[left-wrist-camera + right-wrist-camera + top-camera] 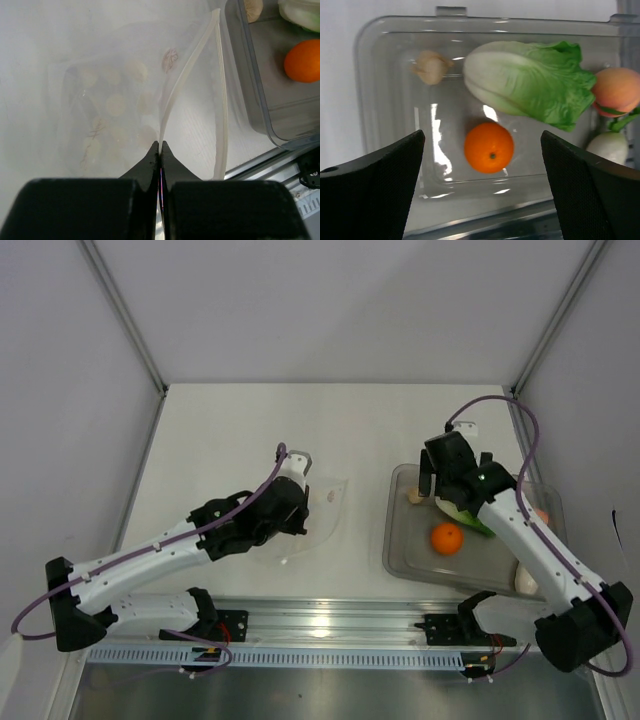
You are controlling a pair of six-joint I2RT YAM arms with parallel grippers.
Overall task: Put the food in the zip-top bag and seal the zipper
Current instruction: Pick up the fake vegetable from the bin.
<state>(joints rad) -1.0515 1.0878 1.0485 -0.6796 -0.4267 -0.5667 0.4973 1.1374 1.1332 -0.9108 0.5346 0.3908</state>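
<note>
Left gripper (160, 150): we see its fingers pressed together, pinching one lip of the zipper (187, 80) near the middle of the bag's mouth.
Right gripper (482, 137): fingers wide apart, holding nothing; it hangs over the tray (385, 100), with the orange (489, 147) showing between them.
Bag (115, 110): it lies flat on the table (240, 430), just left of the tray, mouth turned toward it. The pinched lip stands raised; the other lip lies on the table. Pale round patches show on the film; we cannot tell what they are.
Food: all in the tray. The lettuce (525, 82) lies on its side across the middle, and the orange sits apart from it, toward the arms. A peach (615, 92) touches the leafy end, a small pale bulb (431, 66) sits near the stem end, and a white round piece (612, 147) with a green stalk sits below the peach.
In the way: the tray's wall stands between the food and the bag's mouth. From above, the right arm (530, 540) crosses the tray and hides most of the lettuce and peach.
Around: purple cables (150, 545) run along both arms; a metal rail (330, 625) carries the bases at the near edge.
Surface: a plain white tabletop, matte, with faint glare.
Room: white panels on three sides, joined by grey metal posts (125, 315).
</note>
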